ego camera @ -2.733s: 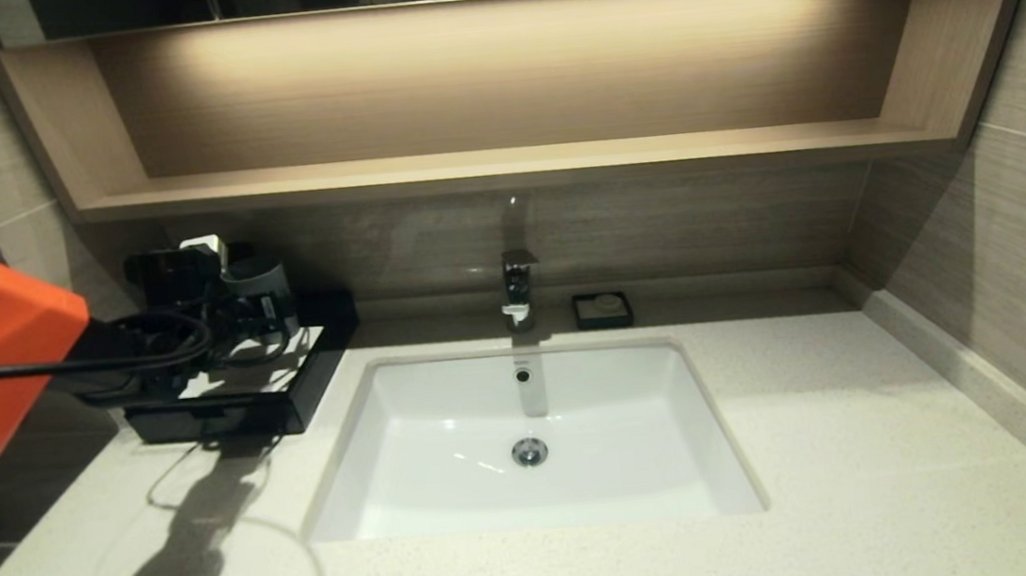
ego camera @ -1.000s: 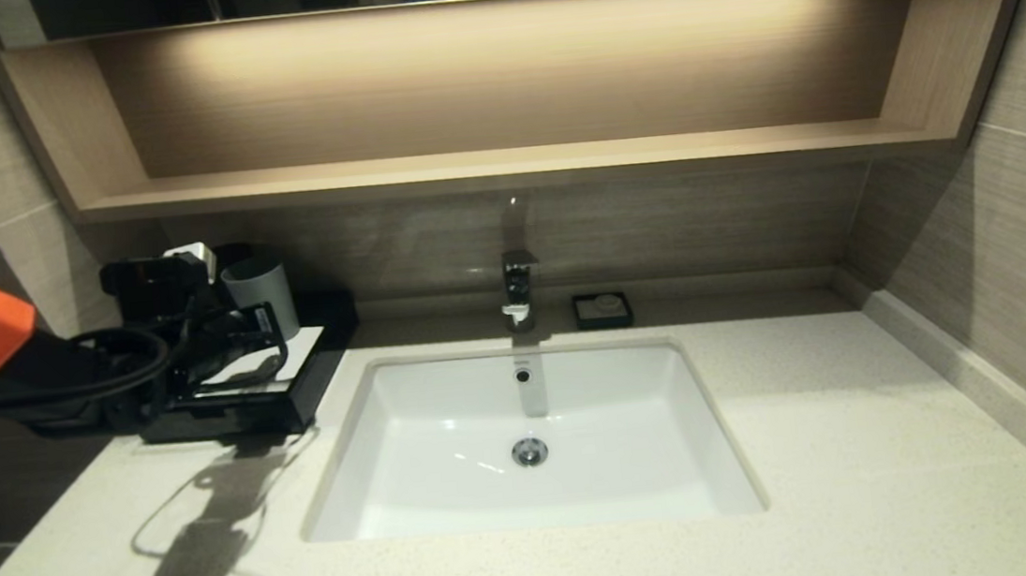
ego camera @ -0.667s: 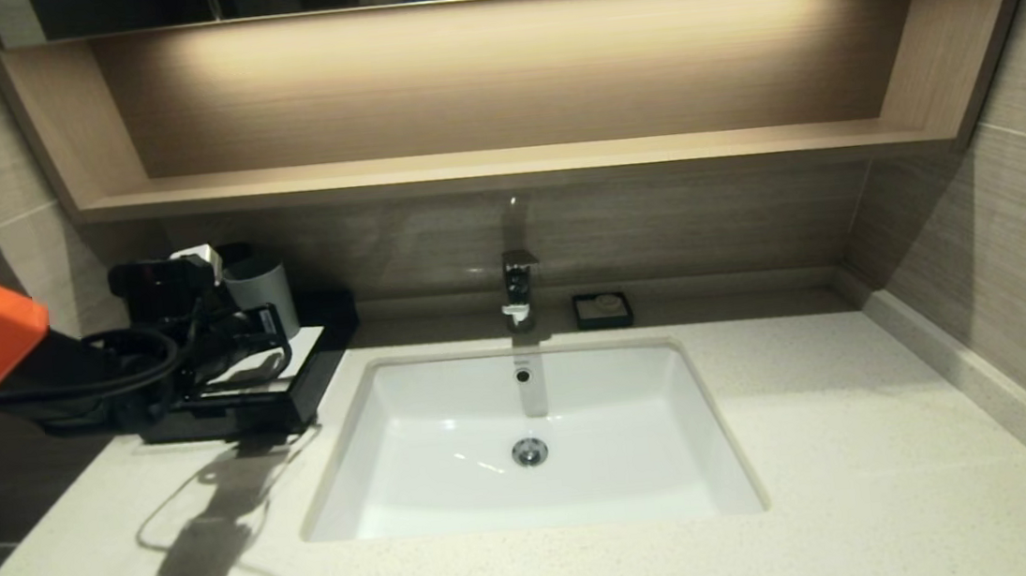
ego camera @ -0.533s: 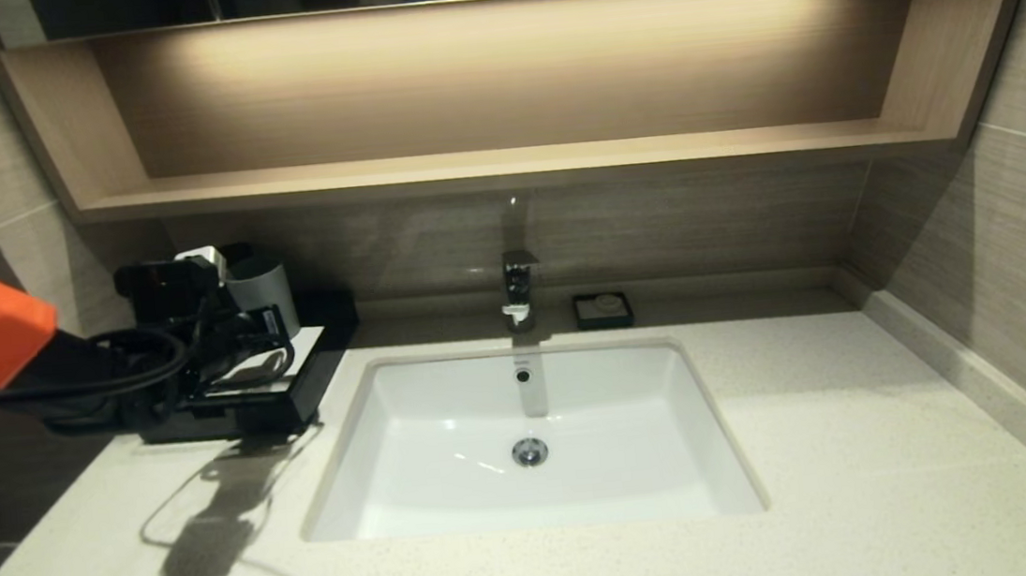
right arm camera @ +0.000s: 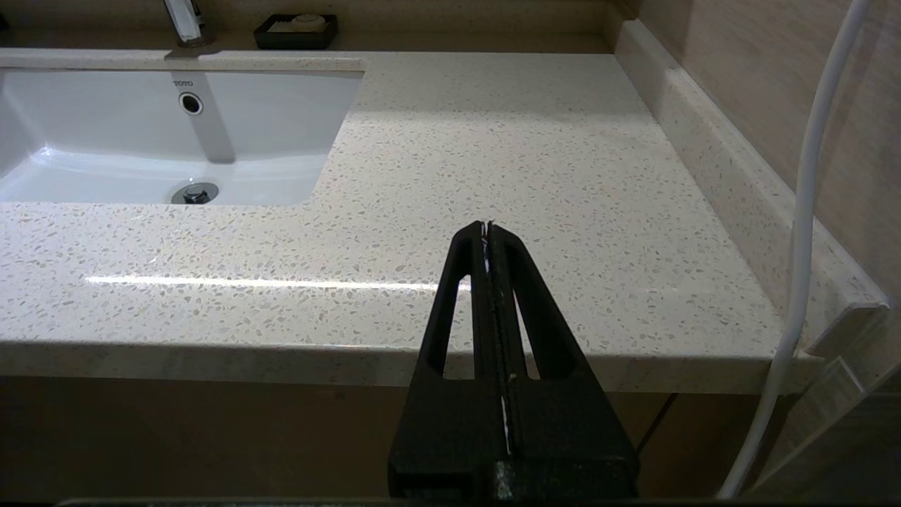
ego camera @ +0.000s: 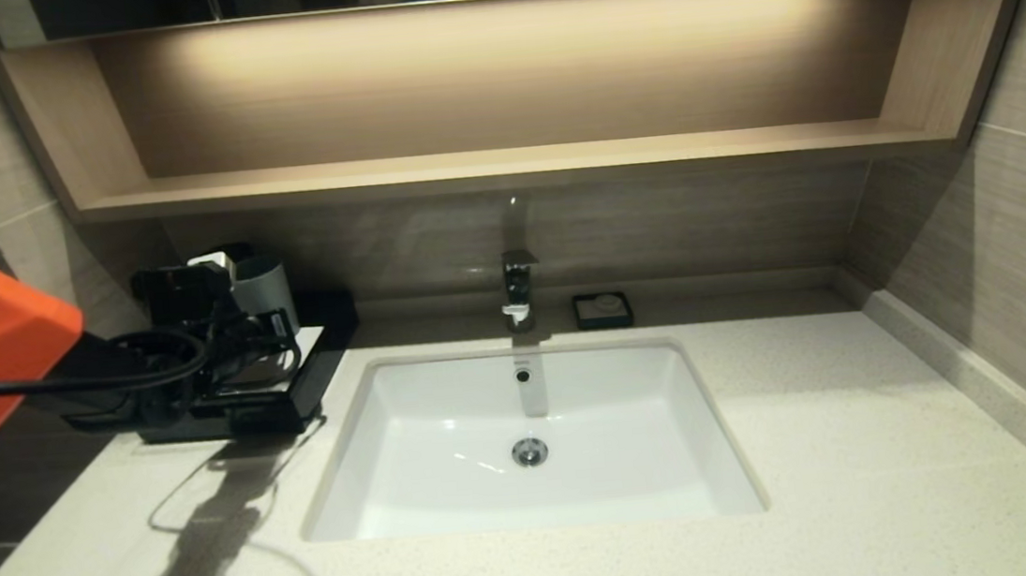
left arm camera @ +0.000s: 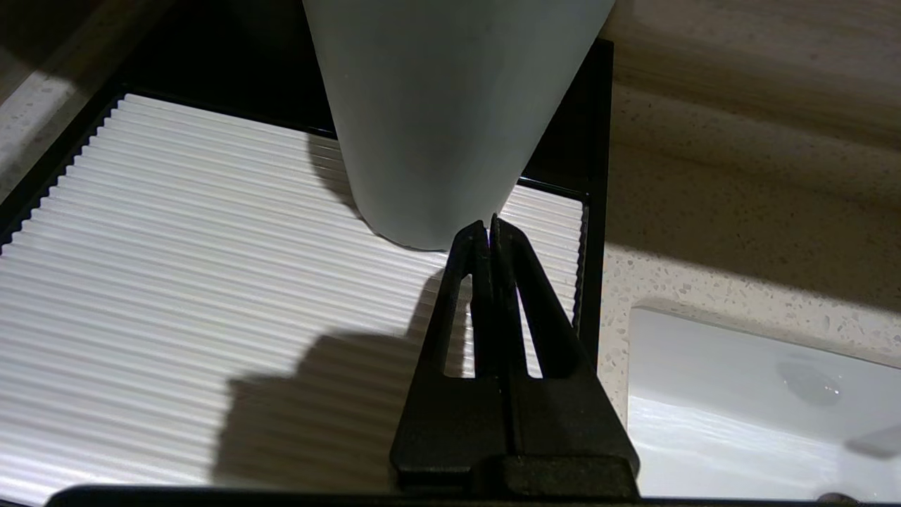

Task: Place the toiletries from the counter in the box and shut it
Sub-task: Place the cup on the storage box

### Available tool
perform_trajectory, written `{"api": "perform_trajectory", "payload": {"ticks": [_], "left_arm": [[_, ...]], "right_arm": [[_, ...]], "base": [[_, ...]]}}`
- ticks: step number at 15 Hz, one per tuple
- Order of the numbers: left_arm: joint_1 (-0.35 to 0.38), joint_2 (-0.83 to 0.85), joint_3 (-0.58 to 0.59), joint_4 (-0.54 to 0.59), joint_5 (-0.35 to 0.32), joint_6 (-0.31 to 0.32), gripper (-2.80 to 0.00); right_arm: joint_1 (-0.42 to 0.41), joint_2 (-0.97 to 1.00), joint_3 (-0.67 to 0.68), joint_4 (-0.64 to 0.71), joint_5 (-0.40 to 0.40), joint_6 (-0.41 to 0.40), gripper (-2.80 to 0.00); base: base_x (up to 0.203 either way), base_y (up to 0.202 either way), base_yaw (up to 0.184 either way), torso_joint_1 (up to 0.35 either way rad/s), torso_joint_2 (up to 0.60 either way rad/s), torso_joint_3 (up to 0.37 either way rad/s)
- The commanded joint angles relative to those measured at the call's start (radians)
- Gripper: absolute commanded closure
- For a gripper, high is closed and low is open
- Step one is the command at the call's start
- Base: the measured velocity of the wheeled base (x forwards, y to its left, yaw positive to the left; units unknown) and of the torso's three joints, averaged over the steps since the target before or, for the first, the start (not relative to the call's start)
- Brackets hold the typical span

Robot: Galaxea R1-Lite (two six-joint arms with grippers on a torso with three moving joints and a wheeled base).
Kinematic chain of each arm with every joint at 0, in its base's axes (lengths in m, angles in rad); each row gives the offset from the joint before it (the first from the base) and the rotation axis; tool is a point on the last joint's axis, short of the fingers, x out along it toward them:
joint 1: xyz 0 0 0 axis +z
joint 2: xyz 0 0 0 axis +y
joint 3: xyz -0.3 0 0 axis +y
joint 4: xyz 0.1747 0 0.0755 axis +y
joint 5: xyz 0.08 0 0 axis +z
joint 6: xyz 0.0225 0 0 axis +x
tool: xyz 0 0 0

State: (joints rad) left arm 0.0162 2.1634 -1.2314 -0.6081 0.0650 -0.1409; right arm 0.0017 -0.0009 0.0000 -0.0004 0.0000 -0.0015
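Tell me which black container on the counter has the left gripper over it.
The box at the counter's left end, with the white ribbed panel and grey cup on top. The shut left gripper is above it. The small black soap dish sits beyond the faucet, untouched.

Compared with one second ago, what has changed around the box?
The left gripper, shut and empty, moved slightly right over the box, toward the cup. The box, cup and sink stayed put. The right gripper hangs shut off the counter's front edge.
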Motion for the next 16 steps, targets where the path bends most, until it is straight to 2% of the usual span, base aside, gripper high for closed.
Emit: {"api": "perform_trajectory", "payload": {"ticks": [1,16], "left_arm": [[0.001,0.01,-0.005,-0.006,0.001,-0.002,0.0],[0.002,0.026,-0.022,-0.01,0.001,-0.003,0.0]], "right_arm": [[0.0,-0.001,0.002,-0.001,0.0,0.0,0.0],[0.0,-0.001,0.002,-0.001,0.0,0.0,0.0]], "base": [[0.0,0.0,0.0,0.0,0.0,0.0],[0.0,0.0,0.0,0.0,0.0,0.0]]}}
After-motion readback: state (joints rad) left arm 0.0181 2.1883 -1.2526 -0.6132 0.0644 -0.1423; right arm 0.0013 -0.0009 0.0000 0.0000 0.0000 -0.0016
